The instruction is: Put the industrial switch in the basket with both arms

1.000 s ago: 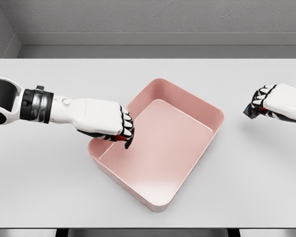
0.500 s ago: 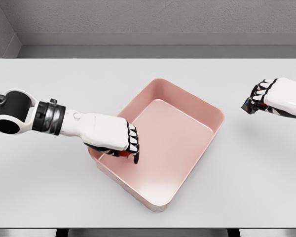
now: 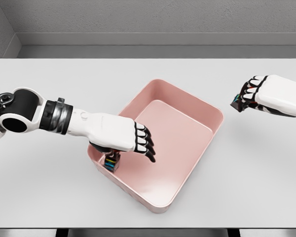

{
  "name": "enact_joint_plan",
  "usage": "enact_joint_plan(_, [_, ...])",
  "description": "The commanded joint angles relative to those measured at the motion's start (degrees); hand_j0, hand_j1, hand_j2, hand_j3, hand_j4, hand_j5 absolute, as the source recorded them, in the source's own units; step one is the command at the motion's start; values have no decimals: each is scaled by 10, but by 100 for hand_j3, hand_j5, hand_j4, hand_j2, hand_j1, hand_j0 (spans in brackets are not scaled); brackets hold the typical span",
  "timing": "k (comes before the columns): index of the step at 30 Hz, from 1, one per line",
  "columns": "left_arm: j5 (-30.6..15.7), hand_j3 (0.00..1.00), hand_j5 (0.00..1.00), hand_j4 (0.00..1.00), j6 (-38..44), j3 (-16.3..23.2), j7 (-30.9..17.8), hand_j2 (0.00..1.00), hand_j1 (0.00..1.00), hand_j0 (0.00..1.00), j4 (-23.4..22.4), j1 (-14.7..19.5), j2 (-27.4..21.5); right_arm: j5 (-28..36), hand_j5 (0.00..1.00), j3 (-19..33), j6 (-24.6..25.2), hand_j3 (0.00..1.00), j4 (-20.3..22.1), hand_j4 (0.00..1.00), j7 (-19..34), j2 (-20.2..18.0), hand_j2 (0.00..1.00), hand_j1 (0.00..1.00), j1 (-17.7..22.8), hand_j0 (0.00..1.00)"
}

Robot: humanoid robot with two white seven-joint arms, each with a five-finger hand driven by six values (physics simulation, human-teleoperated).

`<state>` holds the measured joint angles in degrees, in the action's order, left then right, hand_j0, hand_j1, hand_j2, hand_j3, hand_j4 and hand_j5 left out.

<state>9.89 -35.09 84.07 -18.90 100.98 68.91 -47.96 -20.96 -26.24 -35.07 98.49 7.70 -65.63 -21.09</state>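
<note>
A pink rectangular basket [image 3: 218, 112] sits tilted in the middle of the white table. A small dark industrial switch [image 3: 112, 161] with coloured parts stands inside it against the left wall. My left hand [image 3: 144, 143] hovers just above and to the right of that switch, fingers stretched out and holding nothing. My right hand [image 3: 247, 96] hangs above the table to the right of the basket, curled around a second small dark switch [image 3: 237, 103] that pokes out below the fingers.
The white table [image 3: 49, 187] runs to a grey wall at the back, and its front edge lies near the bottom of the picture. My left forearm [image 3: 54, 116] crosses the table's left side.
My left hand has moved right and down over the basket's left corner and uncurled, letting its switch down inside. The right hand has drifted left and slightly up with its switch.
</note>
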Motion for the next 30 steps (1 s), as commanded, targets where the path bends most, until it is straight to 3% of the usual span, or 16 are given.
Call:
enact_joint_plan(1, [-4, 100, 100, 100, 1, -1, 1, 100, 100, 100, 0, 0, 1, 4, 40, 0, 1, 40, 6, 40, 0, 3, 40, 40, -1, 40])
enact_joint_plan(12, [-7, 100, 100, 100, 1, -15, 4, 100, 100, 100, 0, 7, -1, 28, 40, 0, 1, 40, 21, 40, 0, 13, 40, 40, -2, 40])
enact_joint_plan(15, [-40, 100, 100, 100, 1, -50, 5, 100, 100, 100, 0, 15, -13, 29, 40, 0, 1, 40, 21, 40, 0, 13, 40, 40, -3, 40])
enact_joint_plan(18, [-130, 100, 100, 100, 1, -76, 11, 100, 100, 100, 0, 21, -72, 29, 41, -1, 1, 41, 21, 41, 0, 22, 41, 41, -5, 41])
enact_joint_plan(20, [-196, 100, 100, 100, 1, -72, 23, 100, 100, 100, 0, 6, -128, 29, 41, -2, 1, 41, 21, 41, 0, 33, 41, 41, -5, 41])
enact_joint_plan(23, [-196, 100, 100, 100, 1, -69, 22, 100, 100, 100, -7, -20, -162, 29, 41, -4, 1, 41, 21, 41, 0, 38, 41, 41, -9, 41])
enact_joint_plan(30, [-190, 100, 100, 100, 1, -67, 21, 100, 100, 100, -54, -59, -179, 29, 41, -8, 1, 41, 21, 41, 3, 61, 41, 41, -12, 41])
